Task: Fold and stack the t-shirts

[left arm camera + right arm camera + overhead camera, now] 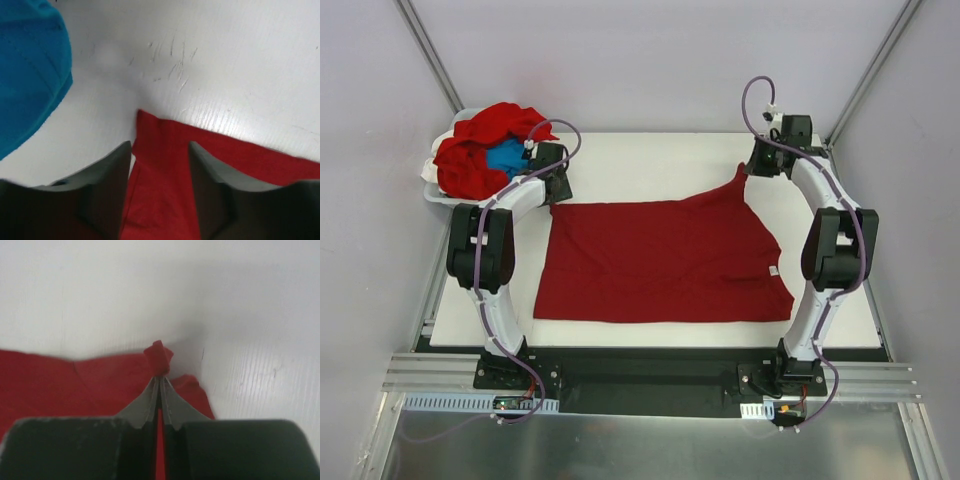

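One red t-shirt laid flat, unfolded; my right gripper pinches its corner, left gripper parted; heap awaits.

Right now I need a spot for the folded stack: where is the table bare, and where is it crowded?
Bare: the far strip of table beyond the spread red shirt, between the left hand and right hand; a narrower strip between the shirt and the right arm. Crowded: the far-left corner, with the bin heaped with shirts, by the left hand.

right hand pinching red t-shirt corner
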You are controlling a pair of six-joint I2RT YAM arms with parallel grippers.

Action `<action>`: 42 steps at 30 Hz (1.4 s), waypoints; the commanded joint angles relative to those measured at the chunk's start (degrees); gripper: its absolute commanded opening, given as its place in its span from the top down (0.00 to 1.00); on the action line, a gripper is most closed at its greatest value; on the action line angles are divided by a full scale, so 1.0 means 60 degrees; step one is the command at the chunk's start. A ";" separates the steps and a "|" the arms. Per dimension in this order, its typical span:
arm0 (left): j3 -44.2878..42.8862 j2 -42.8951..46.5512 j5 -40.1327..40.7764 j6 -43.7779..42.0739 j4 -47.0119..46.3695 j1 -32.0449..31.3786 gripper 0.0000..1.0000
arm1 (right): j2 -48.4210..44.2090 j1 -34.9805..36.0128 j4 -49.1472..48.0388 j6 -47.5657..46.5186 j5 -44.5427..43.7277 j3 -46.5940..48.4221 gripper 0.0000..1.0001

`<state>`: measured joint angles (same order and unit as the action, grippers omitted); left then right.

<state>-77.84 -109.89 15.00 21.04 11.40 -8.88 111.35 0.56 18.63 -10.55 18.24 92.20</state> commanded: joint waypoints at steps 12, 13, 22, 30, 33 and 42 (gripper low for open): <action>-0.0581 0.2829 -0.0680 0.0709 0.2582 -0.1418 0.11 | -0.1088 0.0082 0.3634 0.1829 -0.0917 0.1390 0.04; -0.0257 0.3121 -0.0844 0.1481 0.2597 -0.1782 0.11 | -0.1547 0.0213 0.3531 0.2193 -0.0974 0.0433 0.04; 0.2001 0.2832 -0.1710 0.4155 0.2480 -0.3426 0.13 | -0.3163 0.2178 0.2418 0.4100 -0.2542 -0.4321 0.04; 0.3114 0.2276 -0.1754 0.4710 0.1646 -0.3704 0.14 | -0.1670 0.2192 0.1830 0.3941 -0.2820 -0.3781 0.04; 0.3436 0.1910 -0.1826 0.5061 0.1280 -0.3792 0.15 | -0.1187 0.2207 0.1817 0.3940 -0.2981 -0.3663 0.04; 0.3219 0.0898 -0.1886 0.5998 0.0810 -0.4758 0.16 | -0.0892 0.1915 0.2268 0.3384 -0.4051 -0.3751 0.04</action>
<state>-59.51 -99.09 6.04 51.09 18.13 -33.71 104.99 13.72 29.45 11.42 -1.76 68.88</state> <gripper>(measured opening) 0.846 0.963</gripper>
